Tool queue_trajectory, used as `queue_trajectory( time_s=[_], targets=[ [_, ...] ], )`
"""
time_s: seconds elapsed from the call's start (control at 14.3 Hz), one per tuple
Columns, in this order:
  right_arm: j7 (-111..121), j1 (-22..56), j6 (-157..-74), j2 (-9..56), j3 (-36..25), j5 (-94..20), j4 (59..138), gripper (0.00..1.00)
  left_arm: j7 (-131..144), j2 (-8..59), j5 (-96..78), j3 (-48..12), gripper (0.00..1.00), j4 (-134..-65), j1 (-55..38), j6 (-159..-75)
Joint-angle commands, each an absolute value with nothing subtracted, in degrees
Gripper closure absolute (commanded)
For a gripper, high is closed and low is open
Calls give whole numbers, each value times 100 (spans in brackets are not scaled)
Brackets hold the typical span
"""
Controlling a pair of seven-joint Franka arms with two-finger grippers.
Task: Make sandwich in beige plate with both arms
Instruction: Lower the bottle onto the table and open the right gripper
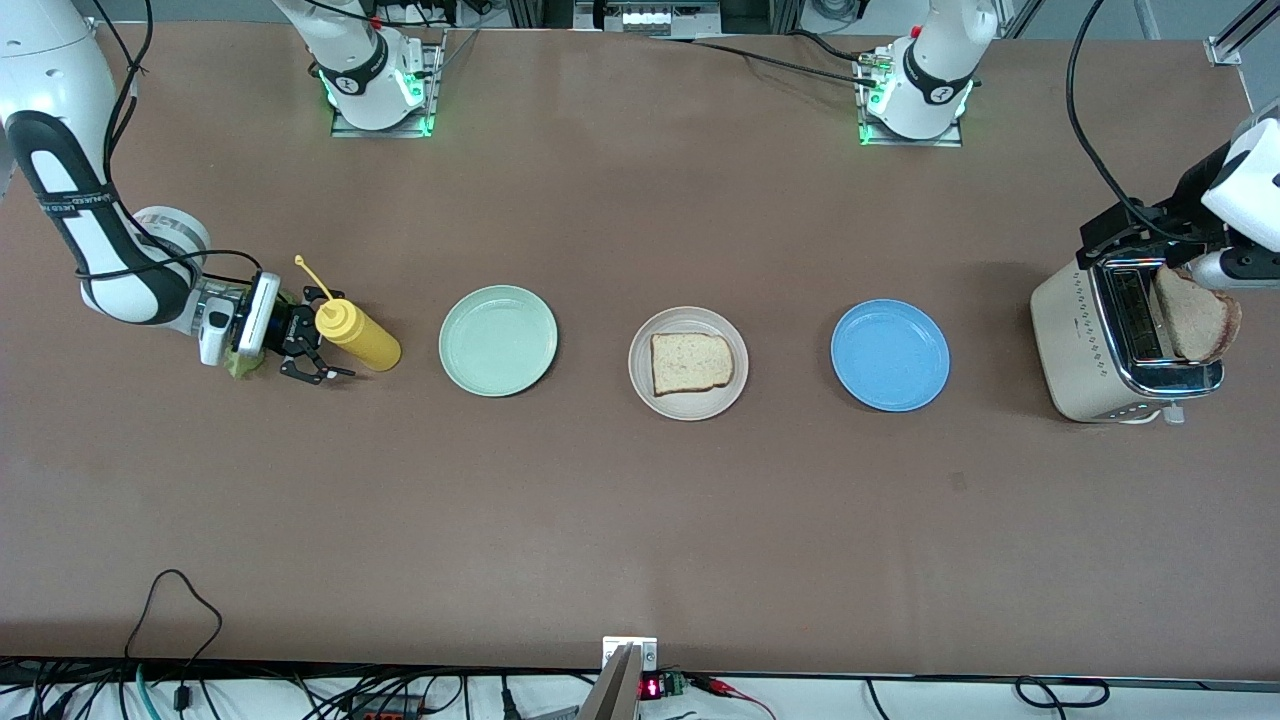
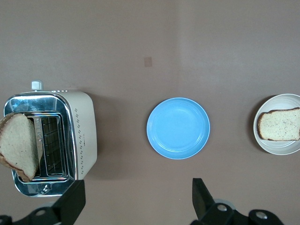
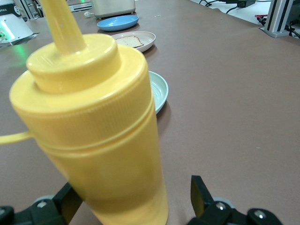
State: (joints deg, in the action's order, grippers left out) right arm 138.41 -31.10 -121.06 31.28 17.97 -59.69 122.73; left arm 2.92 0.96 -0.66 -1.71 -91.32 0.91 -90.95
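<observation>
The beige plate [image 1: 688,400] [image 2: 281,147] [image 3: 146,41] lies mid-table with one bread slice [image 1: 690,362] [image 2: 280,124] on it. A second bread slice [image 1: 1195,318] [image 2: 18,145] stands up out of the toaster [image 1: 1085,350] [image 2: 82,136] at the left arm's end. My left gripper [image 1: 1140,235] [image 2: 136,199] hangs open and empty above the table by the toaster. At the right arm's end, my right gripper [image 1: 305,355] [image 3: 133,201] is open around a yellow squeeze bottle [image 1: 358,337] [image 3: 93,131]. A green lettuce leaf [image 1: 243,367] peeks out under that wrist.
A mint green plate [image 1: 498,340] [image 3: 159,91] lies between the bottle and the beige plate. A blue plate [image 1: 890,355] [image 2: 178,127] [image 3: 117,22] lies between the beige plate and the toaster. Both are empty.
</observation>
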Motion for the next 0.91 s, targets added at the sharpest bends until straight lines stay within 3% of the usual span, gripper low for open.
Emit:
queue_trajectory(
  time_s=[0.0, 0.84],
  targets=[
    [13930, -3331, -12059, 3111, 1916, -6030, 12278, 0, 185, 26, -9, -202, 0, -9167, 132, -9079],
    [13983, -3542, -12059, 3076, 1749, -5450, 12384, 0, 193, 26, -18, -202, 0, -9158, 141, -9070]
  ],
)
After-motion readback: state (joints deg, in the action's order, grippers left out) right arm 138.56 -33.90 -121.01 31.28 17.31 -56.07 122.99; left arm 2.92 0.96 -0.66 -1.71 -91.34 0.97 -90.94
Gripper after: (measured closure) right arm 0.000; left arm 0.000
